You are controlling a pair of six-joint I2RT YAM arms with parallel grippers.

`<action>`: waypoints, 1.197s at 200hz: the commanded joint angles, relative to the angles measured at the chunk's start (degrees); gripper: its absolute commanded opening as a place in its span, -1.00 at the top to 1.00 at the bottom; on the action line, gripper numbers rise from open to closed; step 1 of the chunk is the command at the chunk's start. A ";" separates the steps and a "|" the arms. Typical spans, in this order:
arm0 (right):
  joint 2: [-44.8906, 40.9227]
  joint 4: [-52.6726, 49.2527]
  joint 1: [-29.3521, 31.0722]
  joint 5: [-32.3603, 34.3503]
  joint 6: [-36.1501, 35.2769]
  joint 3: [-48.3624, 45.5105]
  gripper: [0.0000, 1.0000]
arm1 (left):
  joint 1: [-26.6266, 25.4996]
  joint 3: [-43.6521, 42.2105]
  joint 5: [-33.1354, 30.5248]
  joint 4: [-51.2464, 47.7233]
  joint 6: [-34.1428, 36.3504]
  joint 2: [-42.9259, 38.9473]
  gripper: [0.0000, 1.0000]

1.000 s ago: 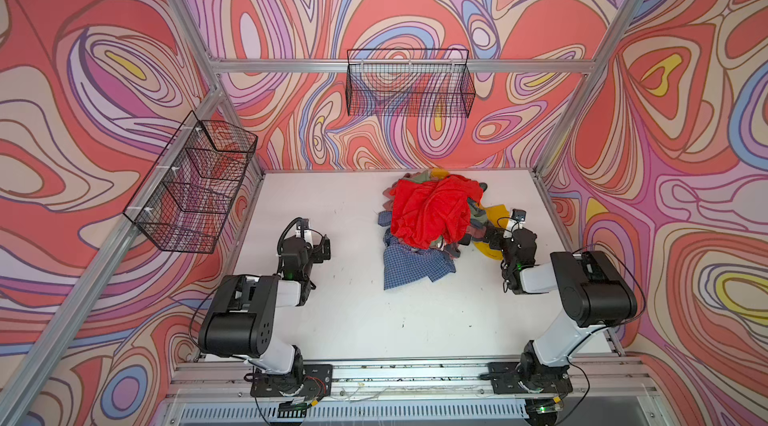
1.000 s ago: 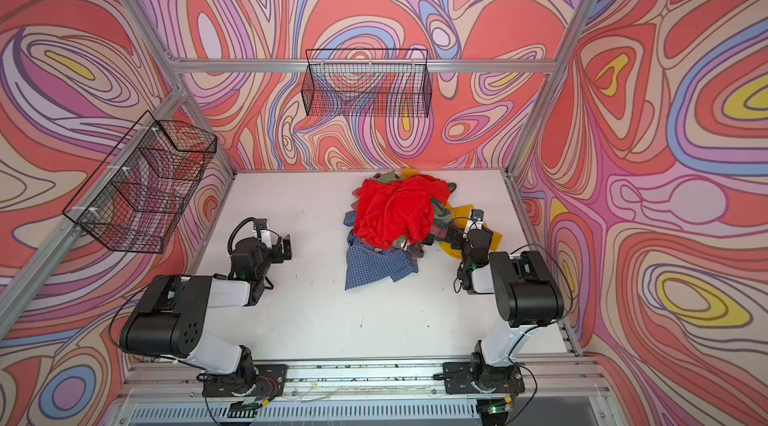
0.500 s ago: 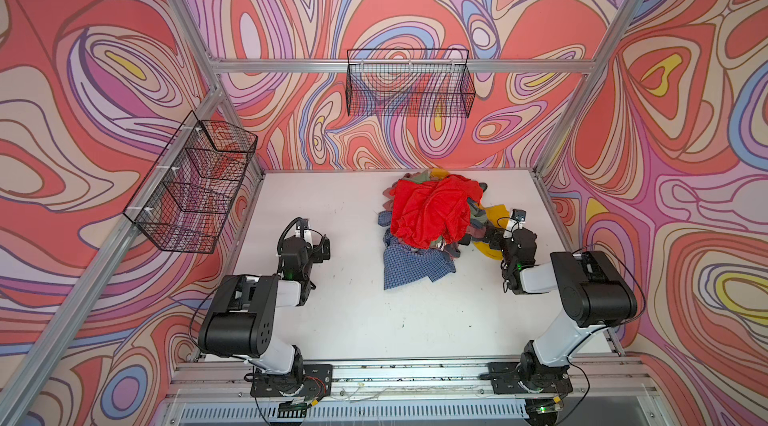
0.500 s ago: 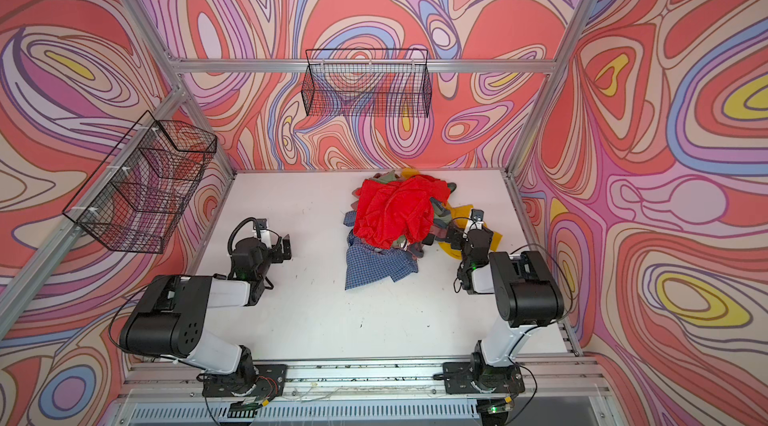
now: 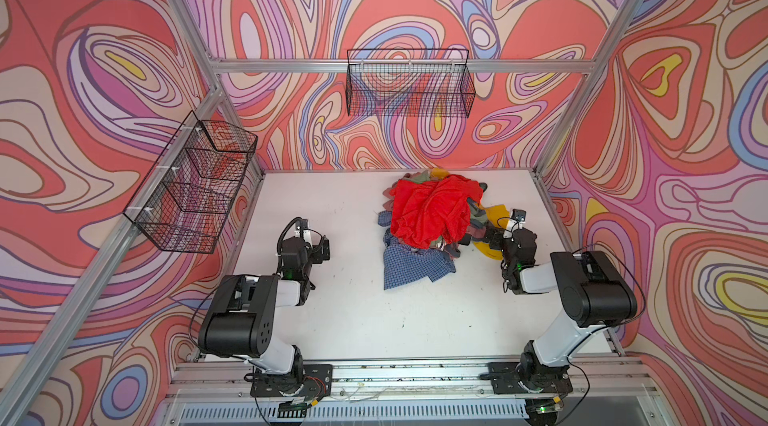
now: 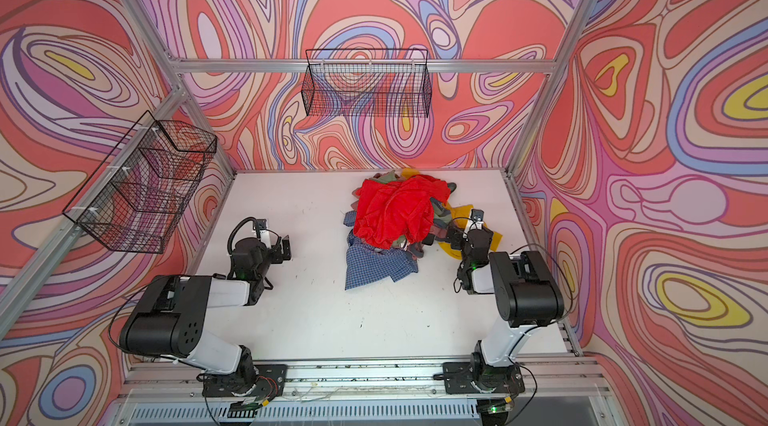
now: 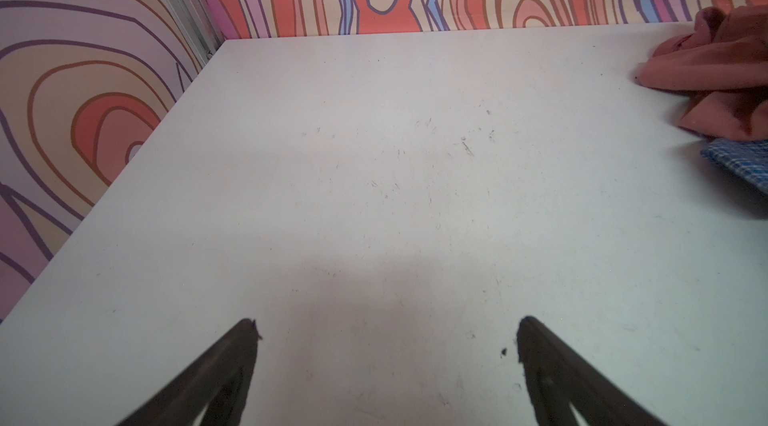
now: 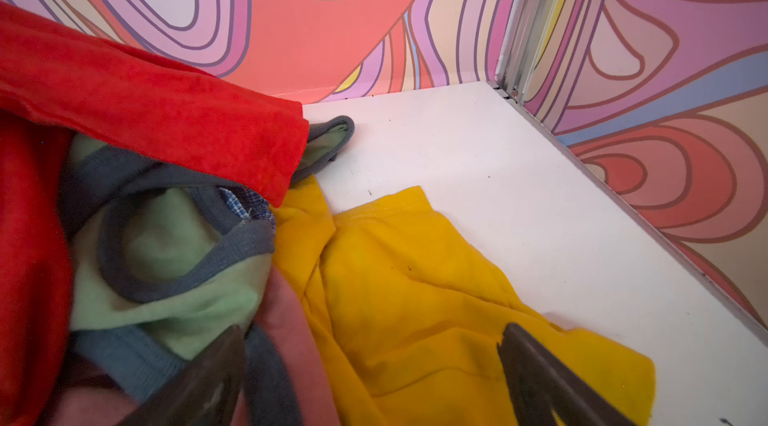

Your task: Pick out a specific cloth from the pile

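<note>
The pile [image 5: 432, 216] [image 6: 395, 216] lies at the back right of the white table, topped by a big red cloth [image 8: 145, 112], with a blue checked shirt [image 5: 411, 266] at its front. The mustard-yellow cloth [image 5: 496, 214] [image 6: 465, 212] [image 8: 415, 299] sticks out flat from under the pile's right side. My right gripper [image 5: 478, 237] [image 6: 440, 237] [image 8: 374, 334] hangs open just over it; one finger is by a green, grey-trimmed garment [image 8: 174, 245], the other over the yellow fabric. My left gripper [image 5: 324, 245] [image 6: 286, 247] [image 7: 386, 324] is open over bare table, well left of the pile.
A wire basket [image 5: 409, 83] hangs on the back wall and another wire basket [image 5: 195, 191] on the left wall. Patterned walls and metal posts close the table [image 5: 353, 320] on three sides. The right wall runs close beside the yellow cloth.
</note>
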 commanded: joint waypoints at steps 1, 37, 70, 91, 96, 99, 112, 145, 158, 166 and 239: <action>-0.30 0.71 -0.14 0.67 -0.03 -0.51 -0.97 | 0.28 0.94 0.48 0.56 -0.07 -0.03 -1.00; -0.74 0.52 -0.14 0.74 0.16 -0.68 -0.90 | 0.27 1.33 -0.97 -0.81 -0.82 -1.16 -1.00; -12.64 -18.10 -0.47 3.78 4.33 2.36 -0.87 | -0.28 10.76 -9.72 -24.56 -5.79 -11.33 -1.00; -20.21 -37.85 -0.56 2.15 8.37 8.17 -0.83 | -0.28 13.40 -10.76 -33.01 -15.27 -17.60 -0.99; -21.72 -40.62 -0.62 2.04 9.97 8.92 -0.82 | -0.32 12.98 -9.32 -32.89 -17.05 -18.84 -0.99; -22.73 -42.59 -0.62 1.80 10.74 9.24 -0.83 | -0.44 12.49 -8.56 -32.52 -17.84 -19.35 -0.99; -26.70 -48.14 -0.61 0.48 14.31 9.96 -0.83 | -1.75 11.09 -7.43 -31.72 -21.13 -21.43 -0.98; -34.38 -59.52 -0.73 -2.70 20.66 10.69 -0.84 | -8.81 8.94 -9.41 -32.93 -21.54 -24.37 -0.97; -35.42 -64.56 -0.94 -2.85 22.65 11.67 -0.84 | -11.09 5.51 -10.23 -32.57 -21.70 -25.47 -0.97; -35.63 -67.73 -1.06 -2.89 23.82 12.27 -0.83 | -12.16 4.63 -10.20 -31.99 -21.84 -26.02 -0.97; -26.80 -70.95 -1.69 -5.49 32.90 11.61 -0.62 | -18.01 1.69 -8.21 -28.91 -24.86 -25.41 -0.97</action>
